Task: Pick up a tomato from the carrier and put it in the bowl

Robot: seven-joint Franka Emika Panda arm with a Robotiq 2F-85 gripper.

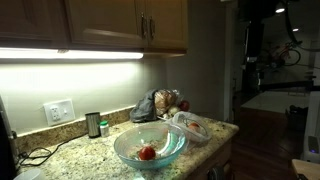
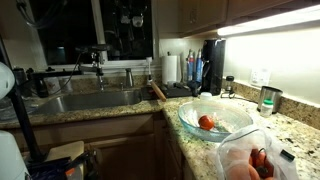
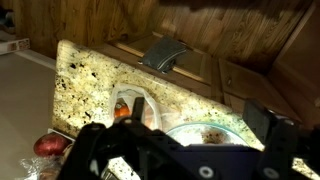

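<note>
A clear glass bowl point(image 1: 150, 146) stands on the granite counter with one red tomato point(image 1: 147, 153) inside; it shows in both exterior views point(image 2: 215, 118), with the tomato point(image 2: 207, 122). Beside it lies the clear plastic carrier point(image 1: 191, 125), open, with more tomatoes point(image 2: 260, 160) in it. In the wrist view my gripper point(image 3: 200, 118) is open and empty, high above the bowl point(image 3: 205, 130), with the carrier point(image 3: 128, 104) to its left. The gripper shows in the second exterior view.
A dark bag point(image 1: 152, 104) sits behind the carrier. A metal can point(image 1: 93, 124) and a wall outlet point(image 1: 60, 110) are near the back wall. A sink point(image 2: 90, 100) lies beyond the bowl. The counter edge point(image 3: 70, 90) drops to the floor.
</note>
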